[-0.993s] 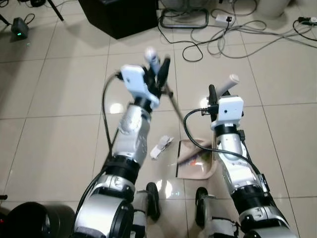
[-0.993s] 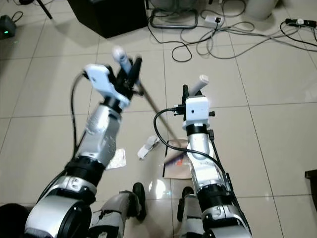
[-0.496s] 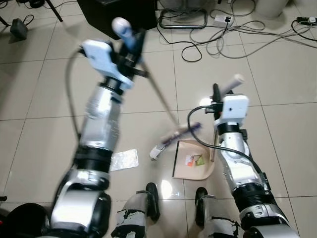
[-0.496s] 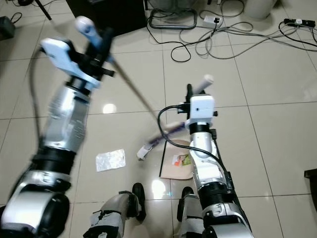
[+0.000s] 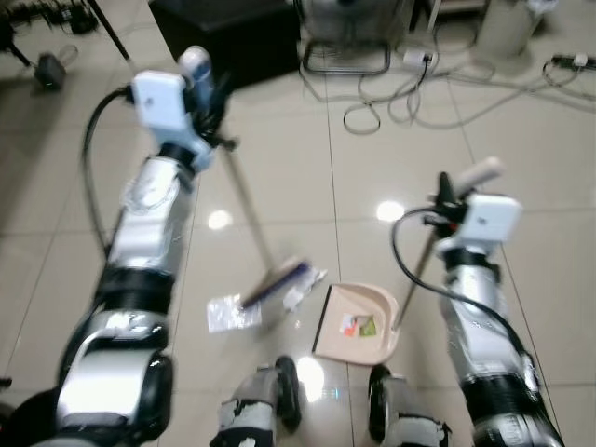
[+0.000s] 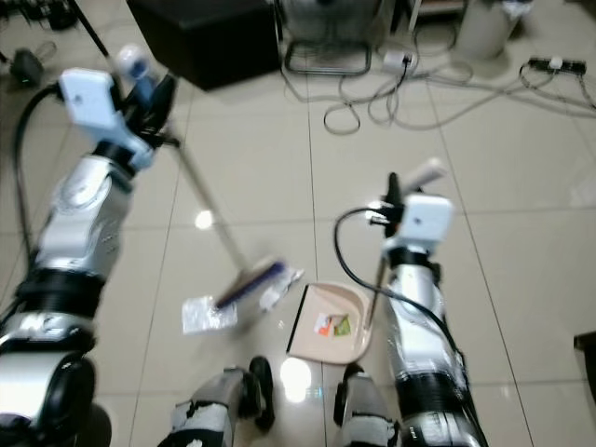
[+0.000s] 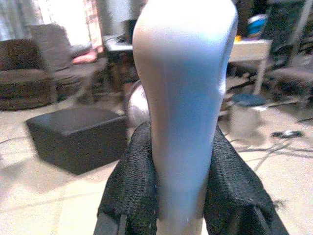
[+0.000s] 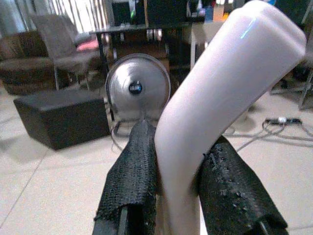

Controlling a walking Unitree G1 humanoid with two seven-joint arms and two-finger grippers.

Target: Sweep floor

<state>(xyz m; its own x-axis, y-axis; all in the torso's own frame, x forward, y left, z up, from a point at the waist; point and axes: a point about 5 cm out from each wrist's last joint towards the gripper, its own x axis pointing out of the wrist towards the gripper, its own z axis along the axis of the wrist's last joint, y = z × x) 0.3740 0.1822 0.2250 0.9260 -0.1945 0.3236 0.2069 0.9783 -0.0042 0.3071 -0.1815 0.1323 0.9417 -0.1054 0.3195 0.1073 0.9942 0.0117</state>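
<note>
Floor [image 5: 279, 149] tiles, pale and glossy, spread out under the robot, with a black box [image 5: 223, 33] and a tangle of cables [image 5: 410, 93] at the far side, and a standing fan [image 8: 138, 87] behind them. Nearer the robot's feet lies the tan dustpan [image 5: 358, 321], mouth facing the robot's left, with a few coloured scraps already inside it. Its long handle [image 8: 215, 98] rises to the right end effector [image 5: 461, 186], whose two black fingers [image 8: 134, 186] are pressed closed on either side of the pale grip.

The left end effector [image 5: 200, 84] is held out to the left, its fingers [image 7: 129, 186] clamped shut around the rounded top of the broom [image 5: 237, 191]. The stick slants down to the purple brush head [image 5: 275, 284], which sits on the tiles just left of the dustpan. A white paper scrap [image 5: 303, 293] lies right beside the bristles, apparently touching them, though blur makes this uncertain. A crinkled foil wrapper [image 5: 228, 312] lies farther left, on the side of the brush away from the pan.

The risk, as I judge it, is that a stroke from here catches the paper but leaves the wrapper behind the brush. A hard push could also shove the light dustpan sideways or flick scraps over its back lip.
</note>
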